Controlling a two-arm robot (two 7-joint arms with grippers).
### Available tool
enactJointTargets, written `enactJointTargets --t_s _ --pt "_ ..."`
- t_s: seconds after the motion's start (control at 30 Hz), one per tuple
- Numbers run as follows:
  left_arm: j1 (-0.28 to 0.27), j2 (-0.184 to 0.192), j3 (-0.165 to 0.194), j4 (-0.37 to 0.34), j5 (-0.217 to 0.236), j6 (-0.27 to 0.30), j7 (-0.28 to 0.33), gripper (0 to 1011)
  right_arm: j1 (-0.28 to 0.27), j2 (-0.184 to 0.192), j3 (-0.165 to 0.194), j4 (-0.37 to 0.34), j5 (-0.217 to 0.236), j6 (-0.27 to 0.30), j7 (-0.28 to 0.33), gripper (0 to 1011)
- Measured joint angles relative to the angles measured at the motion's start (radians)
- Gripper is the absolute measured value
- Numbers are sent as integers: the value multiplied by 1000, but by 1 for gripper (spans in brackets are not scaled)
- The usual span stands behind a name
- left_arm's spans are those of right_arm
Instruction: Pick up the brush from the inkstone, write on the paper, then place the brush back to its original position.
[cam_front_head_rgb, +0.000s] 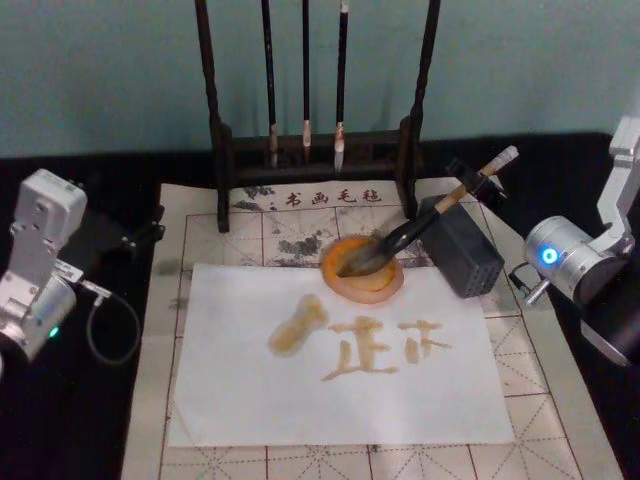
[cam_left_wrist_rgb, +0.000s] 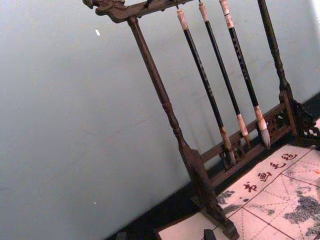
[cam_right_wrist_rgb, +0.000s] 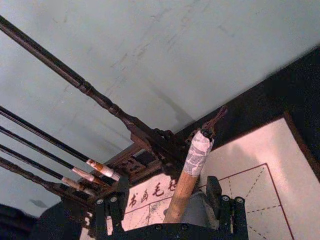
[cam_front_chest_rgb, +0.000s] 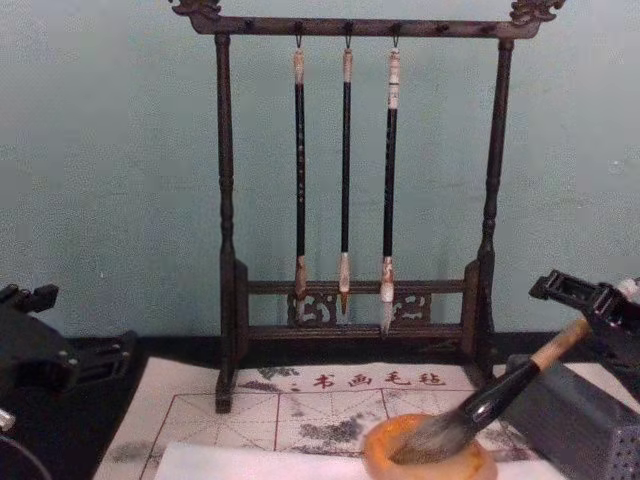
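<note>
The brush (cam_front_head_rgb: 425, 222) lies at a slant with its thick bristle tuft down in the round orange inkstone (cam_front_head_rgb: 386, 291). Its tan handle rises over the top of the grey perforated block (cam_front_head_rgb: 468, 258), which seems to prop it up so the wet hairs stay in the dish and off the sheet.

The right gripper (cam_front_head_rgb: 478, 186) sits at the upper handle, just below the white-taped end. In the right wrist view its jaws stand apart with the handle between them, one finger (cam_right_wrist_rgb: 113, 210) clearly off the wood, so I'd call the grip open rather than pinching.

The white paper (cam_front_head_rgb: 300, 400) lies just in front of the inkstone on the gridded felt mat (cam_front_head_rgb: 560, 400) and already carries amber strokes, including two characters. I take it the brush is still to be picked up, with the right gripper about to close on its handle.

The left gripper (cam_front_head_rgb: 128, 236) is parked at the mat's left edge. The three thin brushes (cam_front_chest_rgb: 345, 170) hang on the wooden rack (cam_front_chest_rgb: 224, 200) behind.
</note>
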Motion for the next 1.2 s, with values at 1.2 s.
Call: enactJointTargets --t_s 1.2 --pt "0 0 0 0 0 0 0 1001 15 17 -13 29 99 -12 31 1002"
